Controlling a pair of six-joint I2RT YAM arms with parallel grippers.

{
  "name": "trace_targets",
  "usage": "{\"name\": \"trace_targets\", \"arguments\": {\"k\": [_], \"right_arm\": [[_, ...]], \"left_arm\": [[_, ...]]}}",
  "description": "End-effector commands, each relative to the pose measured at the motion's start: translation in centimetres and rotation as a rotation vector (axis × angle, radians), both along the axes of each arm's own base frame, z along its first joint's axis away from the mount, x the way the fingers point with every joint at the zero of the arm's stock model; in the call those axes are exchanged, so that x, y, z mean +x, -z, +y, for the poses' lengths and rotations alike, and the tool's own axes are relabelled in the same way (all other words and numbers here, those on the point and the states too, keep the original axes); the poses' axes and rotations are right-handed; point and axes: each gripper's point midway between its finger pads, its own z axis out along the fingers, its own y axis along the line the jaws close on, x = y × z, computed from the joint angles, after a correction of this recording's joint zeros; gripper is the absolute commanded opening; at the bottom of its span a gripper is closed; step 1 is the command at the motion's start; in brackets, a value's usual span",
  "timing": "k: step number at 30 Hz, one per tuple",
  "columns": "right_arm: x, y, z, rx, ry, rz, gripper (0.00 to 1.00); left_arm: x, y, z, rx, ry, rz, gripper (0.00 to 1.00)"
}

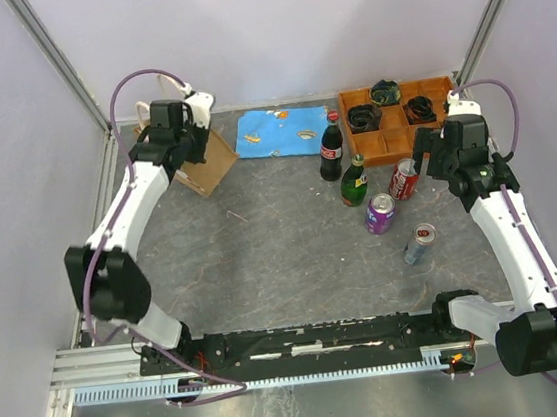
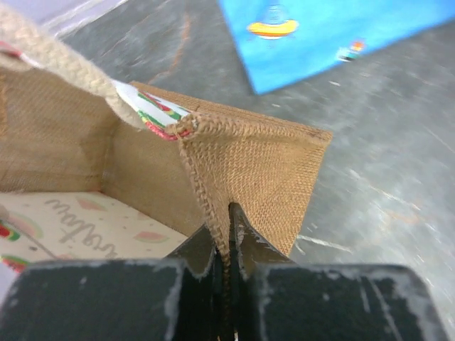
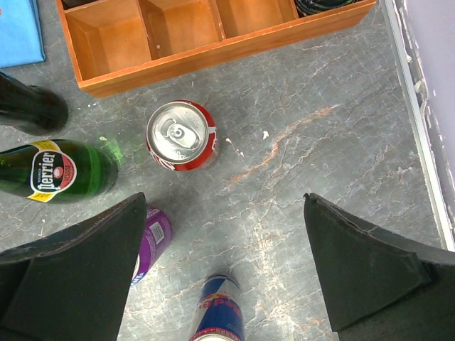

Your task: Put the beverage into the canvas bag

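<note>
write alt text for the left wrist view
The left hand is pinched shut on the top rim of the tan canvas bag, seen close up at a corner fold. A cream rope handle crosses the upper left, and beyond the bag lie the grey marbled table and a blue patterned cloth.

left arm (image 1: 133,210) reaches to far left, wrist tipped down, left gripper (image 2: 229,213) pinched tight on rim of canvas bag (image 2: 256,170); right arm (image 1: 518,232) extended forward on right, right gripper (image 3: 225,202) pointing down, fingers spread wide
</note>
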Motion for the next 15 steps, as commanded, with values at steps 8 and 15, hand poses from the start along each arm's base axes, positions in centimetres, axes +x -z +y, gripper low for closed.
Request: {"name": "trace_targets", "arguments": {"k": [8, 15], "right_arm": [[0.3, -0.3, 0.6, 0.032, -0.017, -0.030, 0.99], [-0.8, 0.1, 0.7, 0.042, -0.020, -0.024, 0.99]], "left_arm": [[-16.0, -4.6, -12.5, 0.037, 0.544, -0.076, 0.03], [-21.4, -3.8, -17.2, 0.003, 0.578, -0.082, 0.03]]}}
